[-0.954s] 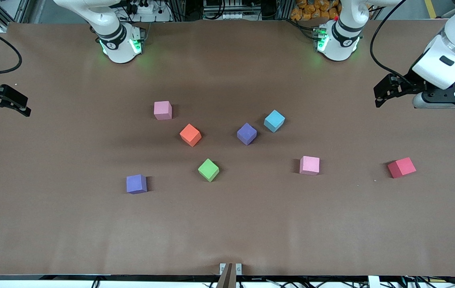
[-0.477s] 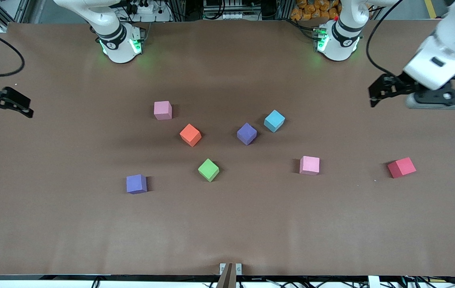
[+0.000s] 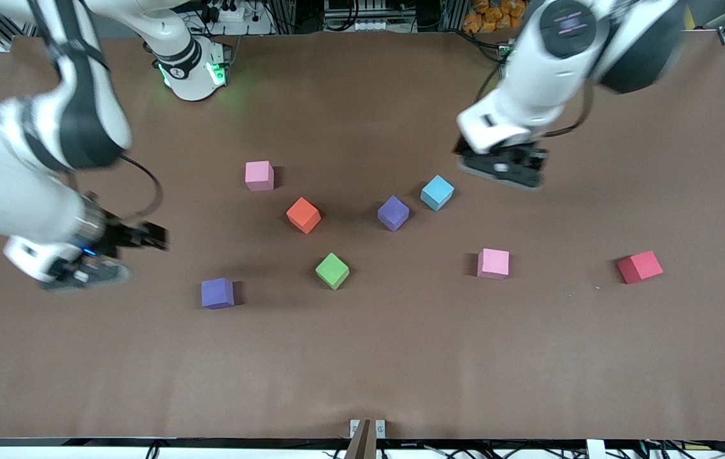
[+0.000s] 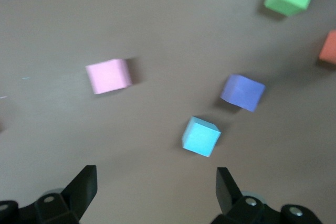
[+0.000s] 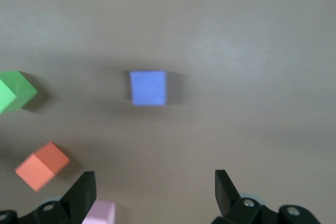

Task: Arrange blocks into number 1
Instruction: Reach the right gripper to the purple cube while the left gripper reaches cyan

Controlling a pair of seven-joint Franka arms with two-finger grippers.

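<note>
Left claw (image 4: pixel 155 195): spread wide and empty, held over the bench (image 3: pixel 362 370) just beside the blue block (image 3: pixel 437 192), on the side toward the left arm's end.
Right claw (image 5: pixel 152 198): spread wide and empty, held over bare bench near the purple block (image 3: pixel 217 293) that lies toward the right arm's end.
Blocks: all are seen lying singly and apart, none touching. A pink block (image 3: pixel 259 175) lies farthest from the front camera; the orange block (image 3: pixel 303 214), a second purple block (image 3: pixel 393 213) and the blue block sit mid-bench; the green block (image 3: pixel 332 270) and a second pink block (image 3: pixel 494 263) lie nearer; the red block (image 3: pixel 639 266) lies toward the left arm's end.
Step in hand: approach, judged from both claws being poised near a block with nothing gripped. No part of the figure 1 is laid out yet.
Next move: each claw is to be centred over its block, turned to match the block's faces, lowered astride it and then pressed together. The blue block sits skewed, so wrist rotation is likely needed there.
</note>
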